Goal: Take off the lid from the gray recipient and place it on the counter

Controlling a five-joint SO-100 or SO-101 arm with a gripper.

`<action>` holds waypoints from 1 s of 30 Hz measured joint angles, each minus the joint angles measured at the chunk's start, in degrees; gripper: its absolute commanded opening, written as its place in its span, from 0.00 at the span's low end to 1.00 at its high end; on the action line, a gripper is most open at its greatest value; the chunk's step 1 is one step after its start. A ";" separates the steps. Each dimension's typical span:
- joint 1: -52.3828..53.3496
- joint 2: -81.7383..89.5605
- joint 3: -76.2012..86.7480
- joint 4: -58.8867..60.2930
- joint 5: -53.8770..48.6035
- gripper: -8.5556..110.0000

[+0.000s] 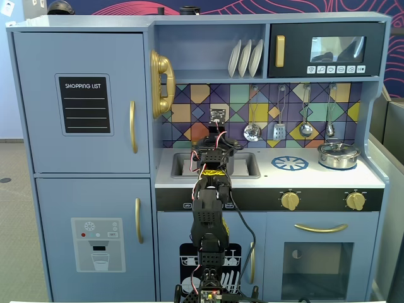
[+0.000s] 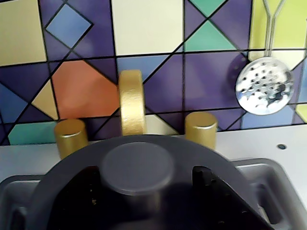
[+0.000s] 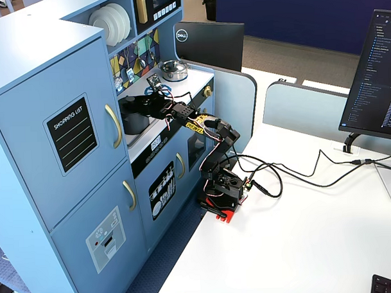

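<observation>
The dark gray lid (image 2: pixel 144 143) fills the lower wrist view, its round knob (image 2: pixel 136 165) in the middle. It sits on the gray pot (image 3: pixel 135 123), which stands in the sink (image 2: pixel 283 172); the lid hides the pot in the wrist view. My gripper (image 2: pixel 146 171) is lowered over the lid, with one black finger (image 2: pixel 86 191) on each side of the knob and a small gap to it, so it is open. In both fixed views the gripper (image 1: pixel 214 150) (image 3: pixel 133 105) hangs over the sink. The counter (image 1: pixel 315 178) with the blue burner print (image 1: pixel 290 163) lies to the right.
A gold faucet (image 2: pixel 132 103) and two gold taps (image 2: pixel 70 136) (image 2: pixel 200 128) stand just behind the lid. A shiny steel pot with its lid (image 1: pixel 338 154) sits on the counter's right end. Utensils such as a skimmer (image 2: pixel 265 86) hang on the tiled wall.
</observation>
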 measured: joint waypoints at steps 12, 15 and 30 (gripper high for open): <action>-2.29 -1.41 -1.05 -1.41 0.00 0.07; -2.11 -1.41 -1.49 -2.81 0.00 0.07; 2.81 1.93 -6.77 -2.99 -1.23 0.07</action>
